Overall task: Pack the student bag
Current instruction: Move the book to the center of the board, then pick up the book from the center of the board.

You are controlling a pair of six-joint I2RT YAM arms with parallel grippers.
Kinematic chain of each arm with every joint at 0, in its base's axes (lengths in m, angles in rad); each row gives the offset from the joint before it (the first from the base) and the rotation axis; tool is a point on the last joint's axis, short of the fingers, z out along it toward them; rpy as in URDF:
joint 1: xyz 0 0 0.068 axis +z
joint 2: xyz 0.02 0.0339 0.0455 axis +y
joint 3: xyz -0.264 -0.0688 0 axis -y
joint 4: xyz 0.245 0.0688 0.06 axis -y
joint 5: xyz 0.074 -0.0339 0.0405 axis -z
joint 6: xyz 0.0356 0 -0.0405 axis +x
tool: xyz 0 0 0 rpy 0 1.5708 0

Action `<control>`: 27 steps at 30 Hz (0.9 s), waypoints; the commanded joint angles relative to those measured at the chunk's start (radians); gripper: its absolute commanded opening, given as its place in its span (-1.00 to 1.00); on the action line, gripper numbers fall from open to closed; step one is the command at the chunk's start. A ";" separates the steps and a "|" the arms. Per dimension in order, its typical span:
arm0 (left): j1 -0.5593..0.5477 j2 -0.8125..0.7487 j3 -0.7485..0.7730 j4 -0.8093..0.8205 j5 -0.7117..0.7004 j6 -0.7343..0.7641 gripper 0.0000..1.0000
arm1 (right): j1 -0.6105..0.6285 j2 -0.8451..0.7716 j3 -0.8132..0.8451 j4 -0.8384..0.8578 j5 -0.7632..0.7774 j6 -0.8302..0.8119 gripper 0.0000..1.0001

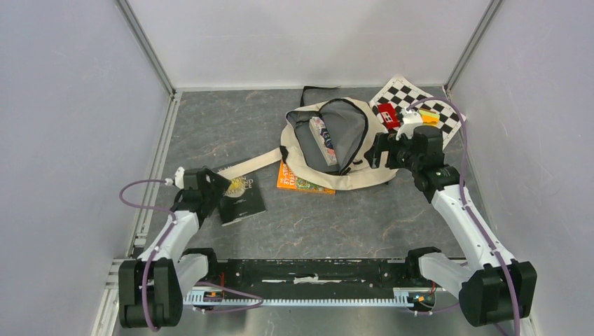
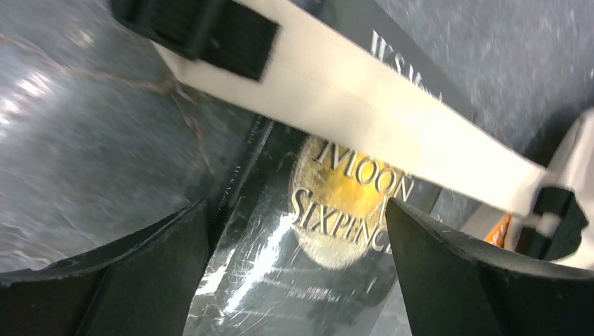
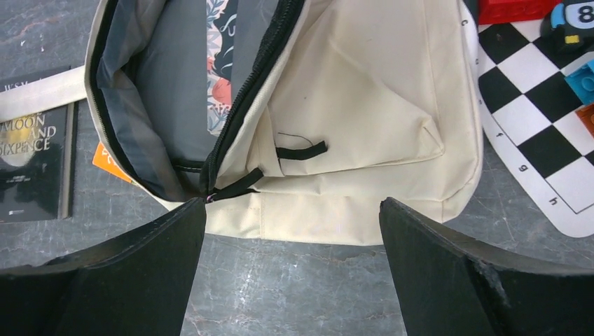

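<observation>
The bag (image 1: 336,136) lies unzipped on the bench (image 1: 231,126), its mouth gaping with a floral book (image 3: 220,63) already inside. The right fingers (image 1: 382,150) hang over its near edge, spread wide and holding nothing.

The left fingers (image 1: 216,190) are just as wide and empty, poised directly above the black book (image 2: 336,210). Its long axis runs away from them, so the gap spans its width. The bag's strap (image 2: 350,98) lies across the book's far end, beyond the fingers. The left arm is plainly the nearer one. The bag's mouth sits beyond and to the right of those fingers, so I judge the book must slide out from under the strap before going in.
</observation>
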 commanded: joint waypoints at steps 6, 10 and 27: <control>-0.218 -0.067 -0.061 -0.088 -0.021 -0.096 0.99 | 0.176 -0.014 -0.040 0.102 0.052 0.071 0.96; -0.218 -0.132 -0.047 -0.149 -0.050 -0.070 0.99 | 0.315 -0.024 -0.022 0.114 0.125 0.112 0.96; -0.218 -0.057 0.053 -0.261 0.000 0.105 0.99 | 0.713 0.440 0.224 0.180 0.059 0.088 0.67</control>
